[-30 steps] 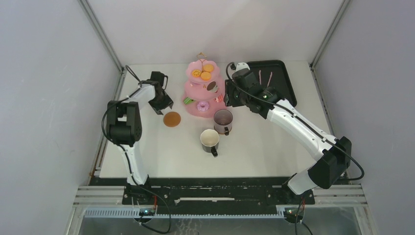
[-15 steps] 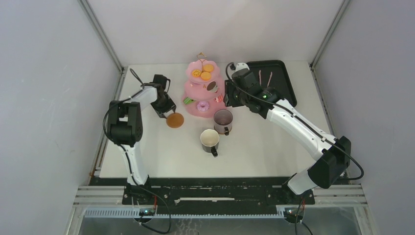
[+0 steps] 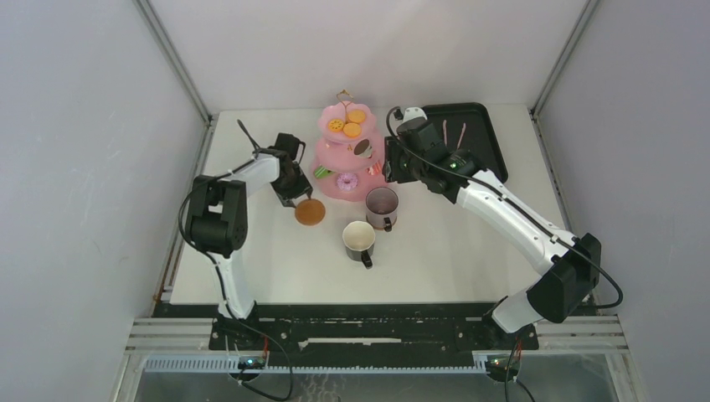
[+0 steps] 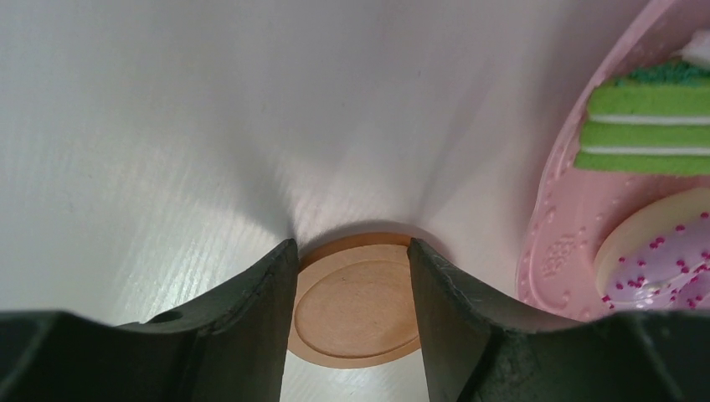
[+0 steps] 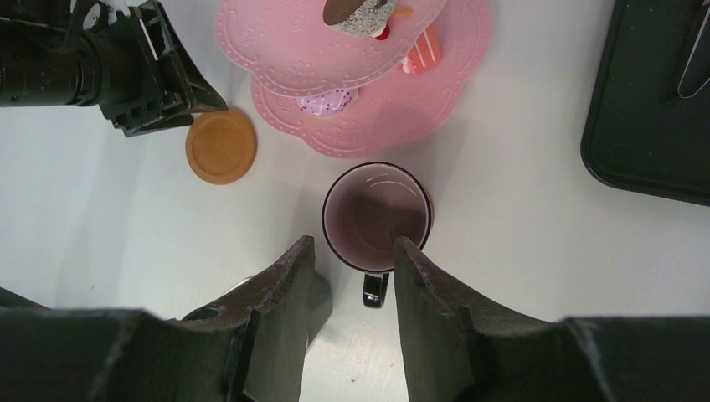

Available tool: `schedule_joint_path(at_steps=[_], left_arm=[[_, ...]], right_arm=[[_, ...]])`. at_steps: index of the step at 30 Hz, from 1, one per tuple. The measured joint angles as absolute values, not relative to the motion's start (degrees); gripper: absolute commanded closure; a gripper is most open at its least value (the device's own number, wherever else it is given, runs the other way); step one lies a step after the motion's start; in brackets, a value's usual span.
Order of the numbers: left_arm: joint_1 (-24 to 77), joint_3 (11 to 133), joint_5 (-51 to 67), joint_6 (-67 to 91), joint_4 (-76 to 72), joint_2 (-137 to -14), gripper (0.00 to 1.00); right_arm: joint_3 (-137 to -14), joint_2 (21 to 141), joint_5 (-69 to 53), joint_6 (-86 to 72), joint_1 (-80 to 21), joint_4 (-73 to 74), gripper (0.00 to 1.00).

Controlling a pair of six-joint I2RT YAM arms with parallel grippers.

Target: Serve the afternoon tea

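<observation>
The pink three-tier cake stand (image 3: 347, 151) stands at the back centre with toy pastries on it, among them a green layer cake (image 4: 649, 126) and a sprinkled doughnut (image 4: 670, 251). My left gripper (image 3: 293, 188) is shut on a round brown coaster (image 3: 310, 212), its fingers clasping the coaster (image 4: 356, 306) on both sides just left of the stand's bottom tier (image 4: 561, 226). Two dark mugs stand in front of the stand, one (image 3: 382, 205) near it and one (image 3: 358, 239) closer to me. My right gripper (image 5: 352, 251) hangs open above the nearer-to-stand mug (image 5: 377, 215), holding nothing.
A black rectangular tray (image 3: 481, 146) lies at the back right with thin metal tongs (image 3: 452, 131) on it. Grey walls close in the table on the left, right and back. The right arm reaches across the table's right half.
The left gripper has moved right and nearer with the coaster, towards the mugs. The right arm and both mugs have not moved.
</observation>
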State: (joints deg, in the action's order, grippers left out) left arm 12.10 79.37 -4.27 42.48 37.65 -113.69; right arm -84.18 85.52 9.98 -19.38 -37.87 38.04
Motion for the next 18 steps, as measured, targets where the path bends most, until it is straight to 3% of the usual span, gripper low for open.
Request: schedule_joint_path(at_steps=[18], left_arm=[[16.8, 74.1, -4.6, 43.2, 35.3, -110.2, 0.44]], right_arm=[[-84.0, 81.8, 13.7, -19.2, -43.2, 41.4, 0.53]])
